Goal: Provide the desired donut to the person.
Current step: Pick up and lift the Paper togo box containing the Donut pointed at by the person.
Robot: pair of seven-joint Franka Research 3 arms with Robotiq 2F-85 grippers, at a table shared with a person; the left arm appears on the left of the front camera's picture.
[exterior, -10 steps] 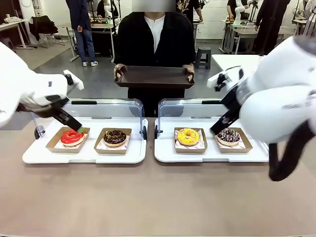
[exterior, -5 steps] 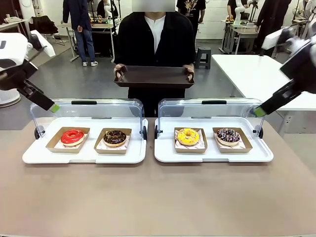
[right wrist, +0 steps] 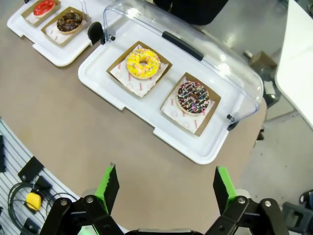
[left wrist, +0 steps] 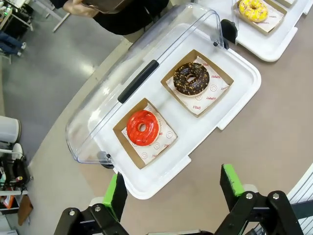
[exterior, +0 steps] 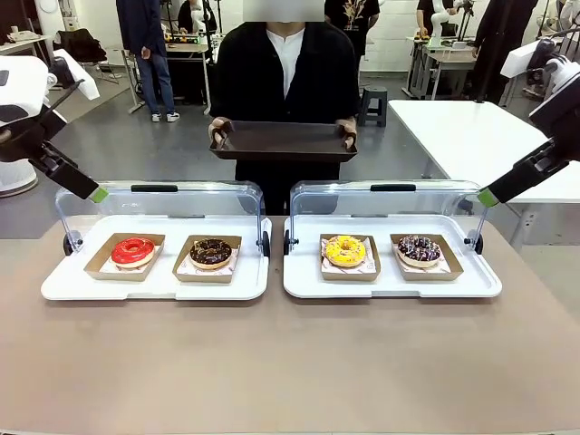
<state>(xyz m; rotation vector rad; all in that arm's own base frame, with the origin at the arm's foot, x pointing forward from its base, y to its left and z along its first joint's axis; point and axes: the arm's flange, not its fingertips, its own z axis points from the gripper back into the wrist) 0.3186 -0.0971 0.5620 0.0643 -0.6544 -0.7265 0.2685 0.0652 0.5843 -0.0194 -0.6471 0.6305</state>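
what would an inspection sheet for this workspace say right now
surface: brown table carrying two white trays
job's things: red donut and chocolate donut on the left white tray; yellow donut and sprinkled donut on the right white tray; clear lids open; person holds a brown tray
clutter: nothing seen
grippers: left gripper open, empty; right gripper open, empty
cables: dark cables with a yellow plug beside the table edge
surroundings: white table, bystanders beyond
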